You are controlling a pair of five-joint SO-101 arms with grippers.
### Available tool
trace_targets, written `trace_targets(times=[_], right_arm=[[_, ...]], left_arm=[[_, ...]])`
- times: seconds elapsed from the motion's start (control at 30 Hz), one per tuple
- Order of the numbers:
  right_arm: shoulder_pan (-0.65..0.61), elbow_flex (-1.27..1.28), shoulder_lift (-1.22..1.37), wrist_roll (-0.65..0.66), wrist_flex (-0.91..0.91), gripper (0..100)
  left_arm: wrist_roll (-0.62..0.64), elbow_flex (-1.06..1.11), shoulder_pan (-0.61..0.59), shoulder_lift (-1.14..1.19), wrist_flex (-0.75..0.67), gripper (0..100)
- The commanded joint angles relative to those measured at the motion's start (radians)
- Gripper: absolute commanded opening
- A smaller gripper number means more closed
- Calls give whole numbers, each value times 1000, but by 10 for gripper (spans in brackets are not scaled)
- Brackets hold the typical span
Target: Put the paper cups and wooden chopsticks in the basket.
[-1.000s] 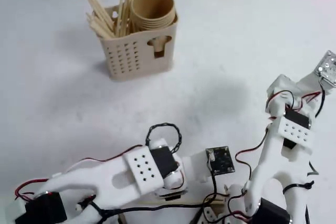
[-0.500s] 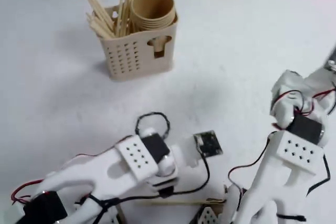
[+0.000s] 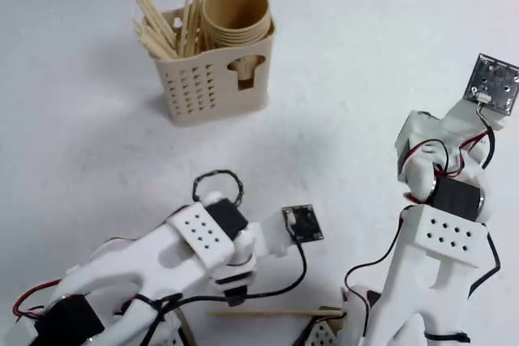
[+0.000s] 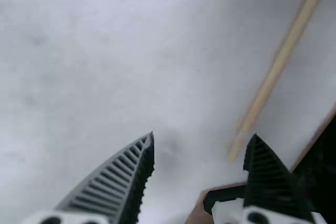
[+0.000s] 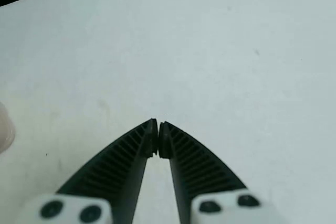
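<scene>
- High view: the basket [image 3: 212, 79] stands far left, holding the stacked paper cups [image 3: 235, 6] and a bundle of chopsticks [image 3: 162, 26].
- One loose chopstick [image 3: 276, 312] lies on the table [image 3: 365, 62] at the near edge, seemingly the last piece left.
- The left gripper [image 4: 203, 137] has its jaws spread just beside the stick's end. The right gripper [image 5: 157, 124] has its jaws pressed together, holding nothing.
- A black cable [image 3: 303, 255] runs close by the stick and may hinder the grasp.

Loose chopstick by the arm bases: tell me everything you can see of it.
The chopstick is a single thin, straight stick of pale wood. It lies flat on the white table, far from the basket. The left tool is open beside one end, not gripping it. Only the table plainly touches it.
</scene>
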Motion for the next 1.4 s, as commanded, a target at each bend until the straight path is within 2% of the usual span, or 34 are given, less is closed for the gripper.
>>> trace_targets(times=[0.0, 0.13, 0.3, 0.5, 0.57, 0.87, 1.0, 1.3, 1.37], right_arm=[[-7, -12, -27, 9, -1, 18], [-7, -11, -27, 9, -1, 18], [-7, -8, -27, 9, 2, 18], [-7, -8, -27, 9, 2, 18], [-7, -8, -27, 9, 2, 18], [-7, -8, -25, 9, 2, 18], [-7, -8, -25, 9, -1, 18], [-7, -8, -25, 9, -1, 18], [-7, -8, -25, 9, -1, 18]], left_arm=[[-37, -2, -44, 1, -8, 280], [-49, 0, -41, 1, -8, 279], [-137, 12, -70, 42, -15, 274], [-353, 2, -105, 205, -29, 222], [-387, -12, -91, 242, -20, 211], [-250, -23, 58, 202, -18, 215], [-170, -18, 116, 208, -66, 231], [-140, -25, 122, 248, -81, 245], [-78, -18, 122, 249, -104, 244]])
